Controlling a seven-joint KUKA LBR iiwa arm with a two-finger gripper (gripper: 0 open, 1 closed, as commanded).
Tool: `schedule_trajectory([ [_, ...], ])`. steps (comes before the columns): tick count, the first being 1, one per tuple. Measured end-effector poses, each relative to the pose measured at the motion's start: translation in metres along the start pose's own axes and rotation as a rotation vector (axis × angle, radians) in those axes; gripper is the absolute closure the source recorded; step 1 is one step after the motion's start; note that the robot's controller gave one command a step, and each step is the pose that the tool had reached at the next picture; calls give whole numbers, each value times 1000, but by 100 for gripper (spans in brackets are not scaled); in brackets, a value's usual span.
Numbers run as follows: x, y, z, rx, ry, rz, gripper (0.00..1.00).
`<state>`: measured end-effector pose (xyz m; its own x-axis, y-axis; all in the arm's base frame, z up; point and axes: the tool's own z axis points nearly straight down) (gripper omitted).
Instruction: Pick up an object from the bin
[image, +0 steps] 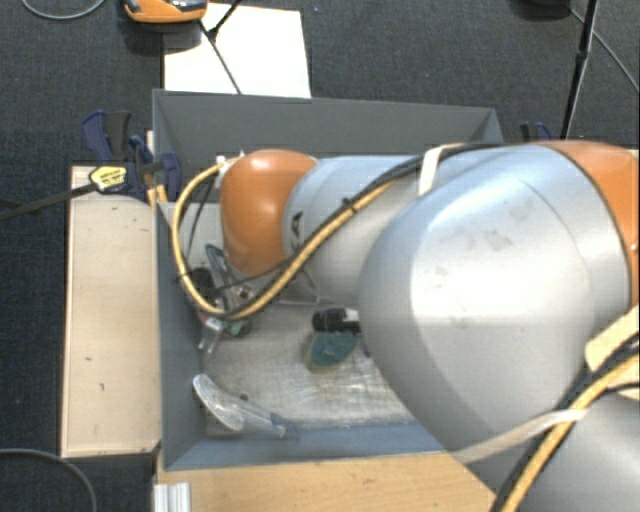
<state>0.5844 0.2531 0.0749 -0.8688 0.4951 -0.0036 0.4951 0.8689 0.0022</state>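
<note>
Gripper: the gripper (211, 322) is hanging low at the left side of the bin (300, 112), close to the left wall and under the wrist's orange cover (258, 205).
Claw state: it is showing as a dark cluster of parts under the wrist; I cannot tell how far open it is or whether it has hold of anything.
Nearest thing: one clear plastic piece (222, 404), long and rounded at one end, is lying on the floor by the near-left corner, near the gripper but apart from it.
Other things: one teal lump (331, 348) is lying toward the middle of the floor, to the right of the gripper. One small black piece (335, 320) is sitting just beside its far edge, up against the arm's shadow.
Count: three loose things are showing, one clear, one teal and one black.
Arm: one grey arm (480, 300) is reaching in from the right and covering the bin's right half.
Cable: one yellow cable (183, 235) is looping from the arm round the wrist's left side.
Writing: a small dark mark (296, 228) is sitting on the grey shell beside the orange cover, too small to read.
</note>
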Motion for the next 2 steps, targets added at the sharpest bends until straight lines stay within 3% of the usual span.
schedule_trajectory([
  [2,4,1,-179,-5,-2,-57,100],
])
